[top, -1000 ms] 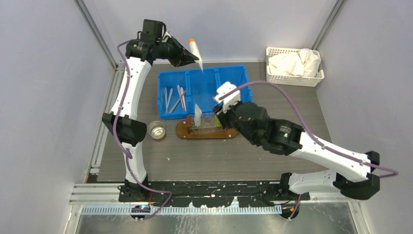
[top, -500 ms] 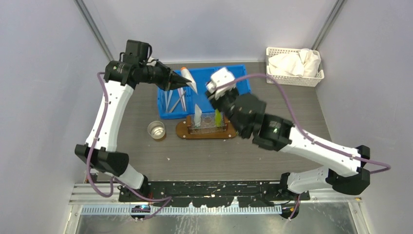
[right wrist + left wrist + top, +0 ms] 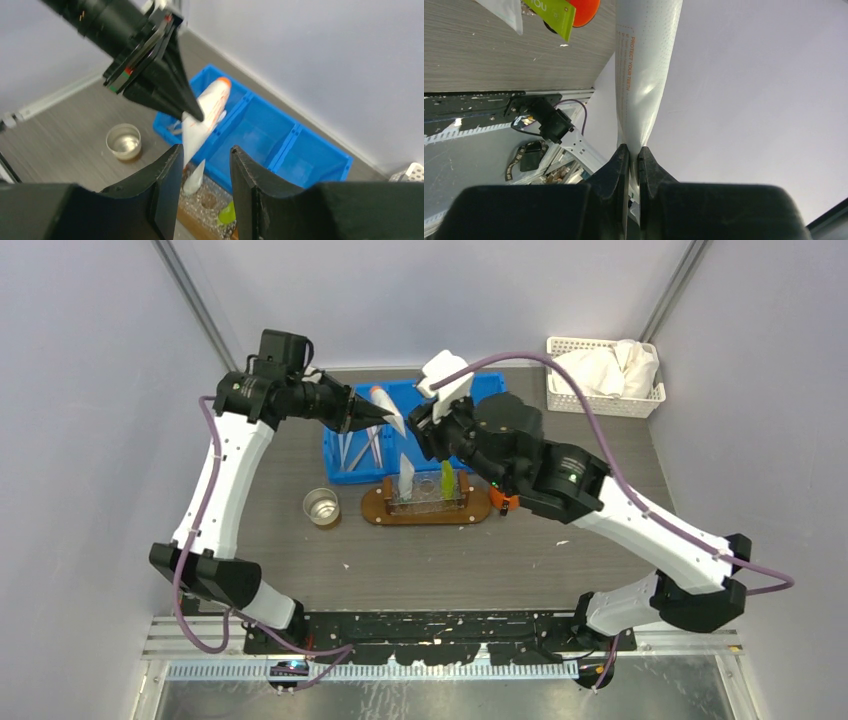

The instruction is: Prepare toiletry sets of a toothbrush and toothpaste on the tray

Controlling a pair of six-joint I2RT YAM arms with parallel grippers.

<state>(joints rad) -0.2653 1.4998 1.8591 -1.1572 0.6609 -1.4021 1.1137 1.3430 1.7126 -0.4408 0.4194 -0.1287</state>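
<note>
Outstretched left gripper (image 3: 633, 150) pinches the white toothpaste tube (image 3: 644, 70); raised right gripper (image 3: 205, 150) gapes, seemingly empty.

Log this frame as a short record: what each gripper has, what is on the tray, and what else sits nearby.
left gripper: jaws shut on white toothpaste tube with orange cap, over the blue bin
right gripper: jaws open, empty
tray: clear holder with a white tube and a yellow-green tube standing in it
beside tray: metal cup, on its left
</note>
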